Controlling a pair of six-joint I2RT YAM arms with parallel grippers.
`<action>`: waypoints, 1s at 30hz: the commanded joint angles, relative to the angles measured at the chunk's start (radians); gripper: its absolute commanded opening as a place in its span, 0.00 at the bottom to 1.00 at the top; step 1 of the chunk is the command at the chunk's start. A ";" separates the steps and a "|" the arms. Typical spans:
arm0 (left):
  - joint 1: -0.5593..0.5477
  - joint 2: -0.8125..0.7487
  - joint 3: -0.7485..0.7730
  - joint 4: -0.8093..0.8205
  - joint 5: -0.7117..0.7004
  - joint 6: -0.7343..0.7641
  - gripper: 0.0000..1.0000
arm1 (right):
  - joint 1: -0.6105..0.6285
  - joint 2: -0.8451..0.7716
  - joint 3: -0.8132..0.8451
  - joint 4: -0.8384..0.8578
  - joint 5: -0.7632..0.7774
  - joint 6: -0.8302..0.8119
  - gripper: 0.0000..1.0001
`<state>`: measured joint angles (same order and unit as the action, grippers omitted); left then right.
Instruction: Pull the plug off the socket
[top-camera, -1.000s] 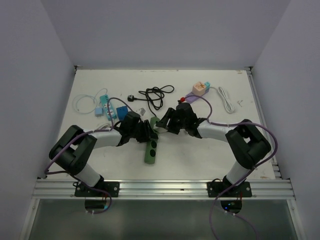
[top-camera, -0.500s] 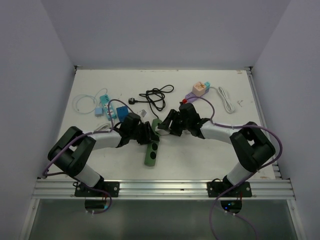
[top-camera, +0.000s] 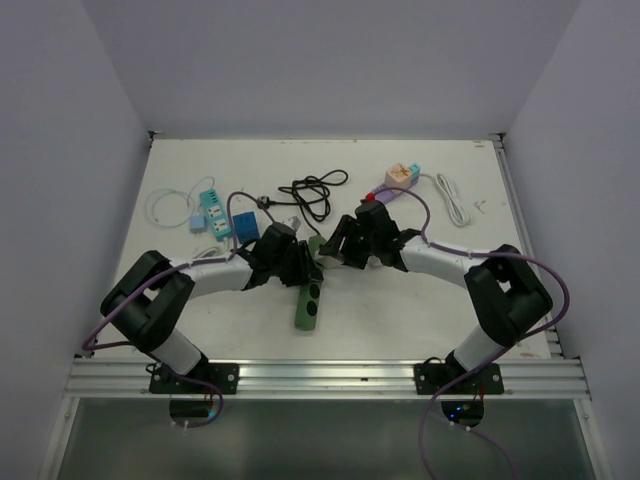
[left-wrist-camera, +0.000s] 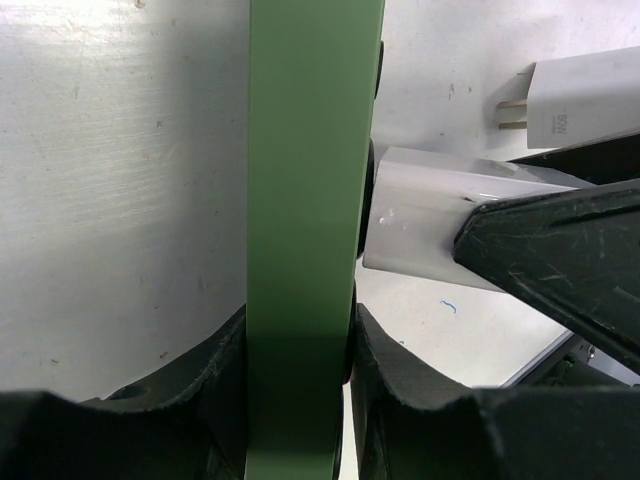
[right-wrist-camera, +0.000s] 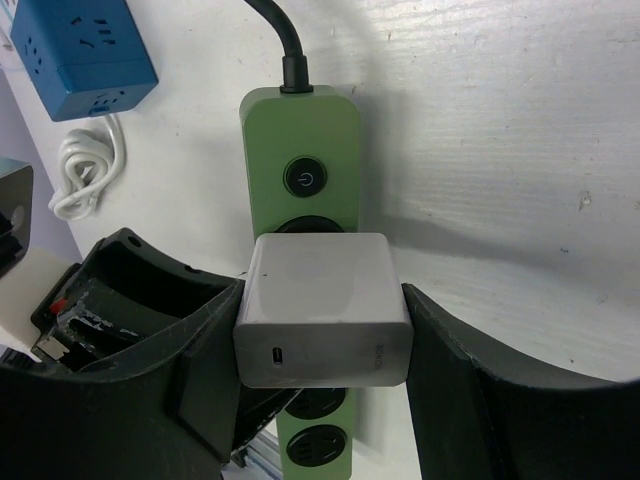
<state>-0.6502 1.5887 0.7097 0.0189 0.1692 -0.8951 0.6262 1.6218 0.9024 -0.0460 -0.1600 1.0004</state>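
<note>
The green socket strip (top-camera: 308, 302) lies mid-table. My left gripper (top-camera: 298, 268) is shut on its upper part; in the left wrist view the strip (left-wrist-camera: 305, 180) runs edge-on between the pads, gripper (left-wrist-camera: 298, 335). The plug, a white square charger (right-wrist-camera: 322, 310), sits against the strip's face (right-wrist-camera: 300, 135) below the round power button (right-wrist-camera: 305, 180). My right gripper (right-wrist-camera: 322, 335) is shut on the plug's two sides, gripper (top-camera: 330, 250). Seen from the left wrist, the plug (left-wrist-camera: 430, 205) touches the strip's side; its prongs are hidden.
A black cable (right-wrist-camera: 275, 35) leaves the strip's top end. Blue socket cubes (top-camera: 244, 223), a teal strip (top-camera: 210, 205) and a white cord (top-camera: 165, 205) lie at left. A coiled black cord (top-camera: 315, 190), a pink adapter (top-camera: 400, 177) and a loose white charger (left-wrist-camera: 590, 95) lie behind.
The left gripper and the strip's upper end have shifted a little to the right. The right gripper with the plug has edged slightly up and right. Both grips are unchanged.
</note>
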 joint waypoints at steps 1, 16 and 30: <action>0.041 0.048 -0.045 -0.189 -0.291 -0.036 0.00 | -0.023 -0.079 0.052 -0.014 -0.039 0.021 0.00; 0.205 0.004 -0.124 -0.134 -0.203 0.005 0.00 | -0.148 -0.125 -0.037 0.113 -0.220 -0.025 0.00; 0.212 0.001 -0.082 -0.131 -0.197 0.022 0.00 | -0.148 -0.135 0.052 0.006 -0.130 -0.126 0.00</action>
<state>-0.4473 1.5501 0.6453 0.0574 0.1093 -0.9241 0.4793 1.5314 0.8970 -0.0082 -0.3367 0.9470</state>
